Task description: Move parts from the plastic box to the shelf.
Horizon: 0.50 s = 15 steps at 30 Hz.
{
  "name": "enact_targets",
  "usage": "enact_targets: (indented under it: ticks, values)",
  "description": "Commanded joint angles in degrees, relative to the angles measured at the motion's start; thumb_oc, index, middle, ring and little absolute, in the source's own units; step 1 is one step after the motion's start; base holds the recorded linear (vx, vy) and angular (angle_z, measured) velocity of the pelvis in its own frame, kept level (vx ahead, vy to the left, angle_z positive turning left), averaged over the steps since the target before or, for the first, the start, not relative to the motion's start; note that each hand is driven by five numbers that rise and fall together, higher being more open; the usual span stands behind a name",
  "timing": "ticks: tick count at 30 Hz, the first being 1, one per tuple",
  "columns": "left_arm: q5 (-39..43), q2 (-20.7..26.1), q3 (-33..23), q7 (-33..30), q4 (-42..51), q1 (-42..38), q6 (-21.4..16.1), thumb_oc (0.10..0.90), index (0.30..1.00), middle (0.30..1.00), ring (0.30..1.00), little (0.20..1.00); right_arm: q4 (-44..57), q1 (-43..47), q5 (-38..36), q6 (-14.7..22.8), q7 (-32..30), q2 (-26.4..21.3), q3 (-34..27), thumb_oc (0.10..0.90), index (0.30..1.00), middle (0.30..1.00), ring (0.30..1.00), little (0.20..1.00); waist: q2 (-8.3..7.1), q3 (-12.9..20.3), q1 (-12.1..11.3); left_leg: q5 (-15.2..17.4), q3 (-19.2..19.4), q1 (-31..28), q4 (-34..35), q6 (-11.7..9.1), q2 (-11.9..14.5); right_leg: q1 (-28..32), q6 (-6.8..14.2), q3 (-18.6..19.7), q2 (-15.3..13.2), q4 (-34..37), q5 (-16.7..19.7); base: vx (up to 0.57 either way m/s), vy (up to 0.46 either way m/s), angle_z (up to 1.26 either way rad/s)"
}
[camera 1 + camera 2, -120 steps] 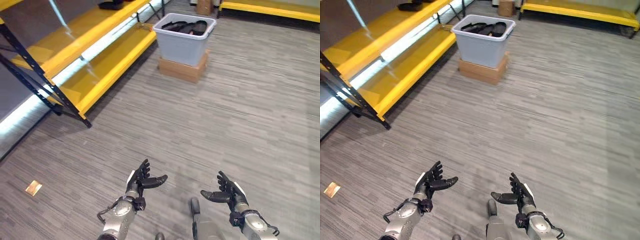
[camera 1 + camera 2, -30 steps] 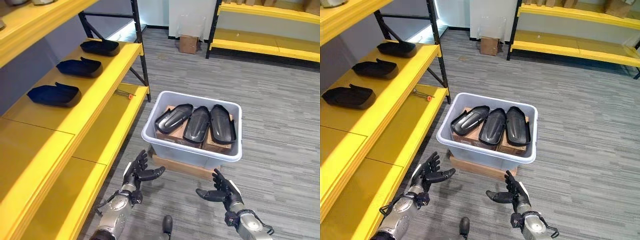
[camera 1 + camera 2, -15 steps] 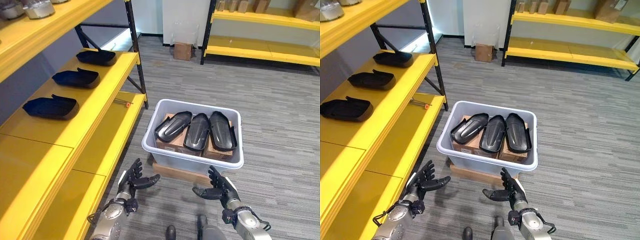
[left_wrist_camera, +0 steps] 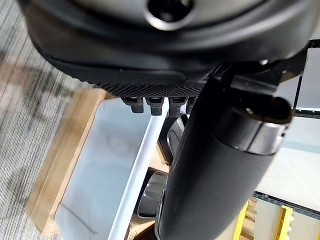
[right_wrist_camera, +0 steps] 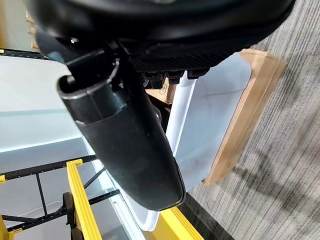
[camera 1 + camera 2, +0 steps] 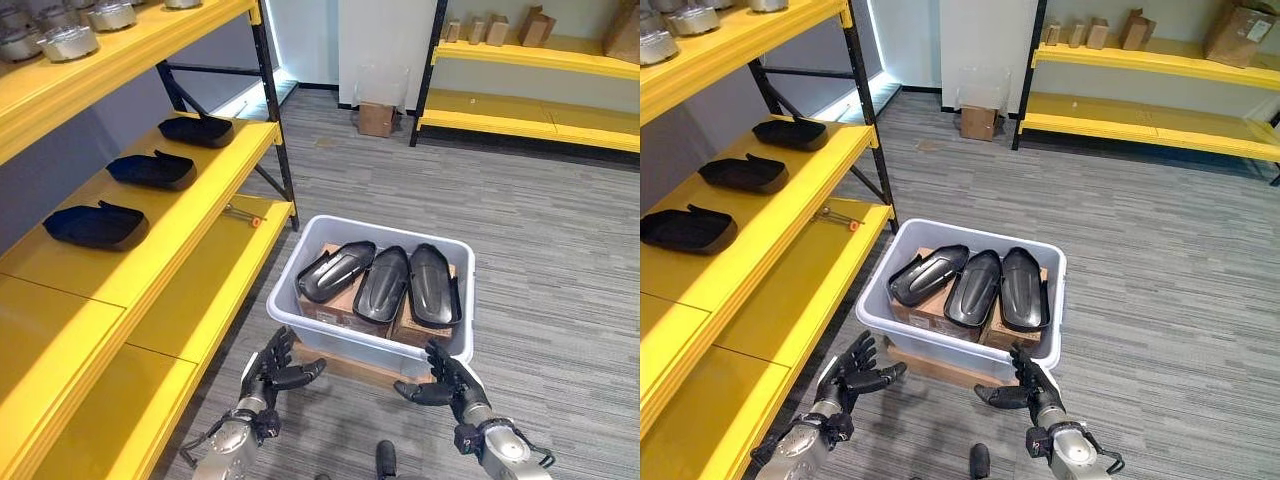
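Observation:
A pale grey plastic box (image 6: 340,334) stands on a flat cardboard base (image 6: 345,366) on the floor. Three black curved parts (image 6: 385,280) lie side by side in it on brown cartons. Three more black parts (image 6: 95,225) rest in a row on the yellow shelf (image 6: 180,215) to the left. My left hand (image 6: 272,372) is open, low in front of the box's near left corner. My right hand (image 6: 447,383) is open by the near right corner. Neither touches the box. Both wrist views look along straight fingers (image 4: 152,104) toward the box wall (image 5: 212,107).
A lower yellow shelf board (image 6: 215,280) holds a small orange-tipped tool (image 6: 243,214). Metal pots (image 6: 65,40) sit on the top shelf. Another yellow rack (image 6: 530,100) with cartons lines the far wall, and a small cardboard box (image 6: 376,118) stands near it. Grey carpet lies to the right.
The camera has moved closer to the box. Both hands now reach up to its near corners, still open and empty.

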<state>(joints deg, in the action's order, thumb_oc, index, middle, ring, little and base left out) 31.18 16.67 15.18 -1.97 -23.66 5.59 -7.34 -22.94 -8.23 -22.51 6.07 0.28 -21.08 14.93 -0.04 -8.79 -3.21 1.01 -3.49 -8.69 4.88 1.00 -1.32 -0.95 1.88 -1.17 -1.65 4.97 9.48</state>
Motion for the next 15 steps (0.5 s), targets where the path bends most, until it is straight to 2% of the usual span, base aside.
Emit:
enact_targets:
  ticks: [1,5,7,10,11,12,13,14,15]
  values:
    - [-0.2,0.7,-0.9,0.3,3.1,-4.1,-3.7,0.9,1.0,1.0,1.0,1.0,4.5,2.3,0.2,4.7,0.8,-1.4,-0.7,0.9,1.0,1.0,1.0,1.0,-0.04,3.9,-0.5,1.9,2.1,1.0,0.1,-1.9,0.8,2.9,3.7,-0.5,-2.3,-3.2,-6.1,0.03,-0.074,0.02]
    - [-1.0,0.8,-0.5,0.0,3.5,-5.0,-3.7,0.9,1.0,1.0,1.0,1.0,4.8,2.9,-0.2,5.1,0.5,-1.9,-1.2,0.9,1.0,1.0,1.0,1.0,-0.39,3.2,-0.3,2.5,2.3,1.6,-2.4,-2.9,2.0,2.8,2.8,-0.4,-1.5,-4.1,-7.3,0.01,-0.115,0.06]
    - [0.8,0.4,-0.5,0.2,3.7,-5.2,-3.7,0.9,1.0,1.0,1.0,1.0,5.5,3.4,-0.5,5.4,0.4,-2.5,-1.1,0.9,1.0,1.0,1.0,1.0,-0.92,2.2,-0.3,3.2,2.4,3.4,-7.6,-4.1,2.7,2.7,1.9,-0.3,-0.7,-5.4,-8.2,0.0,-0.194,0.07]
    - [1.3,0.1,-0.7,0.4,4.1,-4.6,-3.7,0.9,1.0,1.0,1.0,1.0,5.3,3.5,-0.8,5.8,0.4,-2.9,-1.0,0.9,1.0,1.0,1.0,1.0,-1.66,0.1,-0.7,-0.6,1.4,9.2,-20.6,-6.0,2.7,4.0,0.6,0.2,0.1,-5.6,-8.8,-0.01,-0.146,0.13]
    - [1.3,0.1,-0.7,0.4,4.1,-4.6,-3.7,0.9,1.0,1.0,1.0,1.0,5.3,3.5,-0.8,5.8,0.4,-2.9,-1.0,0.9,1.0,1.0,1.0,1.0,-1.66,0.1,-0.7,-0.6,1.4,9.2,-20.6,-6.0,2.7,4.0,0.6,0.2,0.1,-5.6,-8.8,-0.05,-0.11,0.19]
    - [1.4,0.0,-0.8,0.4,4.2,-4.8,-3.8,0.9,1.0,1.0,1.0,1.0,5.6,3.6,-0.9,5.9,0.5,-3.2,-0.9,0.9,1.0,1.0,1.0,1.0,-2.01,-0.9,-0.7,-2.9,0.2,12.7,-26.9,-6.6,2.3,4.0,0.2,-0.2,0.0,-5.8,-8.8,-0.05,-0.164,0.11]
    - [1.5,0.1,-0.7,0.6,4.6,-4.7,-3.6,0.9,1.0,1.0,1.0,1.0,5.9,3.5,-0.8,5.9,0.3,-4.0,-1.0,0.9,1.0,1.0,1.0,1.0,-2.94,-2.5,-1.3,-4.4,-0.9,17.5,-31.2,-6.2,1.1,4.2,-0.3,-0.4,-0.4,-6.0,-9.0,-0.03,-0.15,0.14]
    - [1.4,0.1,-0.8,0.6,4.6,-4.5,-3.5,0.9,1.0,1.0,1.0,1.0,5.6,3.4,-0.7,5.9,0.0,-4.0,-1.0,0.9,1.0,1.0,1.0,1.0,-2.85,-2.1,-0.8,-5.0,0.1,17.8,-27.6,-6.1,3.6,4.2,-0.2,-0.6,-0.5,-5.8,-9.1,0.01,-0.094,0.18]
    - [1.4,0.1,-0.8,0.6,4.6,-4.5,-3.5,0.9,1.0,1.0,1.0,1.0,5.6,3.4,-0.7,5.9,0.0,-4.0,-1.0,0.9,1.0,1.0,1.0,1.0,-2.88,-2.1,-0.9,-5.0,0.2,17.6,-27.3,-6.1,3.7,4.3,-0.2,-0.5,-0.5,-5.8,-9.2,0.08,0.049,0.2]
